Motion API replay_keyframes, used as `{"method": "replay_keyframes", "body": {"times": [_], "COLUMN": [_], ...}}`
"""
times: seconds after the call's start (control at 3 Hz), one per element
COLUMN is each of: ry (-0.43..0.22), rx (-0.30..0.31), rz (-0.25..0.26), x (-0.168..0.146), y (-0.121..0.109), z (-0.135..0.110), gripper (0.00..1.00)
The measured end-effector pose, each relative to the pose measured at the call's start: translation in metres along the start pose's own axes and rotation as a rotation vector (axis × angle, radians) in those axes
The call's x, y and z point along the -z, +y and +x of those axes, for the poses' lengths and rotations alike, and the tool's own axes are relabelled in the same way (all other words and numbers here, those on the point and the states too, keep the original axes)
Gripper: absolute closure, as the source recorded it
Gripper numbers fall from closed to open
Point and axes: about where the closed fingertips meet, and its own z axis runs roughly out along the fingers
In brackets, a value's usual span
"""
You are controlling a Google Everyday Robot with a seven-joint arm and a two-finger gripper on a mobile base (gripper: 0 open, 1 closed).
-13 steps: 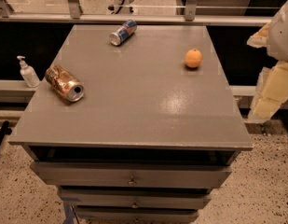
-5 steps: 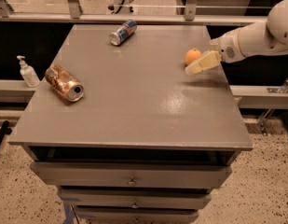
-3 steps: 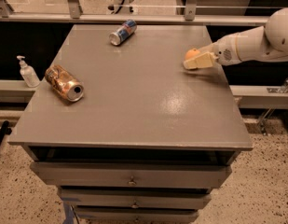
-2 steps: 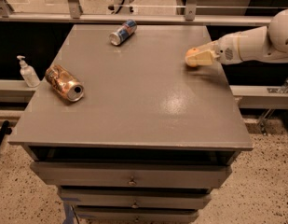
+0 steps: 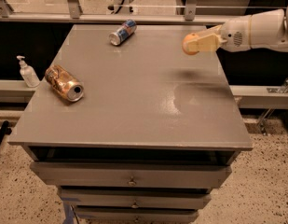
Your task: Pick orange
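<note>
Grey drawer bench [image 5: 134, 111] fills your view, three drawer fronts below its top. Your white arm [image 5: 260, 29] reaches in level over the right edge near the far right corner. Its gripper [image 5: 195, 43] points left, jaws closed around the one orange [image 5: 188, 45], held above the top over a dark shadow. Two cans lie on their sides: a crushed copper can [image 5: 64, 83] by the left edge, a blue can [image 5: 122, 31] at the far edge. One pump bottle [image 5: 27, 73] stands beyond the left edge.
</note>
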Motion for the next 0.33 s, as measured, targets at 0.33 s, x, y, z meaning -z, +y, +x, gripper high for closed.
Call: {"method": "replay_keyframes", "body": {"times": [0.33], "ry": [-0.005], "rx": [-0.001], "rz": [-0.007], "x": [0.0000], "y": [0.0026], "z": [-0.0025], "gripper": [1.00]}}
